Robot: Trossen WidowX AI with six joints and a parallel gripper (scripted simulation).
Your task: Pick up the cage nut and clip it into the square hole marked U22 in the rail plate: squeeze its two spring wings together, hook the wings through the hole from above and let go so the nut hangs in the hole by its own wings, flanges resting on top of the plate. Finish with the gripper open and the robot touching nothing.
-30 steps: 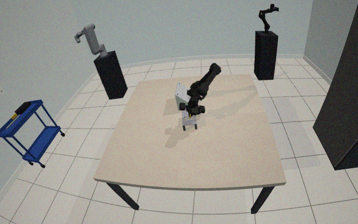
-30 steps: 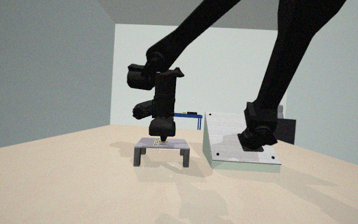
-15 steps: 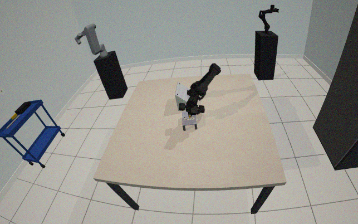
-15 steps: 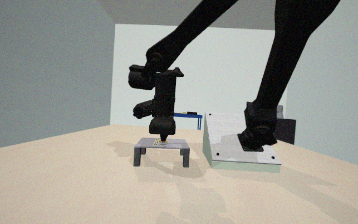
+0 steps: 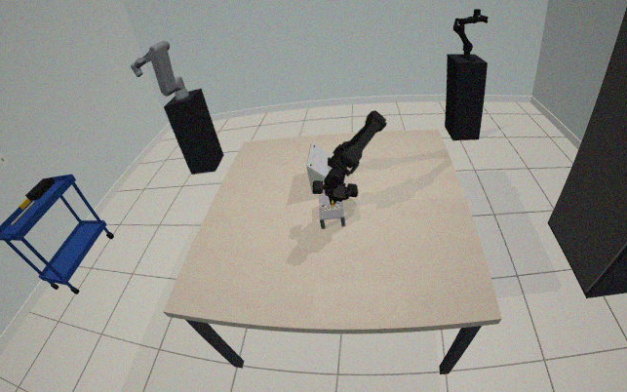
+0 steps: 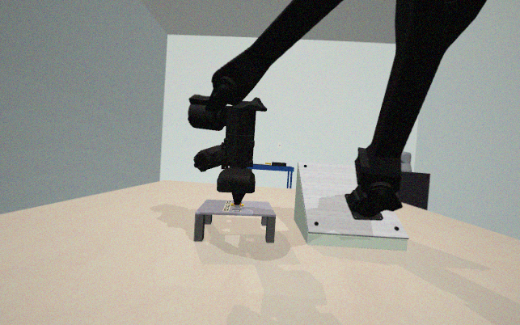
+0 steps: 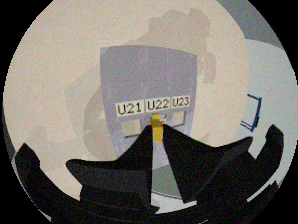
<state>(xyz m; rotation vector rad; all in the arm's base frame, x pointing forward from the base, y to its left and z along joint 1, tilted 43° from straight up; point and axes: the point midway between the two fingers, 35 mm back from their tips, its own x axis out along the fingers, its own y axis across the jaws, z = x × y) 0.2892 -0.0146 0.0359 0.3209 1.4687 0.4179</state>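
1. While the hand (image 5: 333, 200) (image 6: 237, 203) (image 7: 156, 128) points straight down, its two fingers are pinching the little yellow cage nut (image 5: 333, 205) (image 7: 157, 134).
2. The nut is right between the fingertips, with small orange bits showing at its sides.
3. Just under the hand is the gray rail plate (image 5: 337, 215) (image 6: 255, 208) (image 7: 150, 70), standing on short dark legs (image 6: 270, 230) on the table (image 5: 331, 273) (image 6: 112, 275) (image 7: 40, 65).
4. The nut is at the hole marked U22 (image 7: 163, 119), which the nut and the fingertips partly hide. I cannot tell if its wings are hooked through.
5. The U21 hole (image 7: 132, 127) and the U23 hole (image 7: 178, 118) are near the fingertips, one on each side.
6. Near the hand, beside the plate, is a slanted block (image 5: 317, 163) (image 6: 327, 204). The arm's foot (image 6: 375, 202) sits on its top.
7. Well apart from the hand, past the table, is a blue cart (image 5: 10, 233) (image 6: 262, 166) (image 7: 254, 97).
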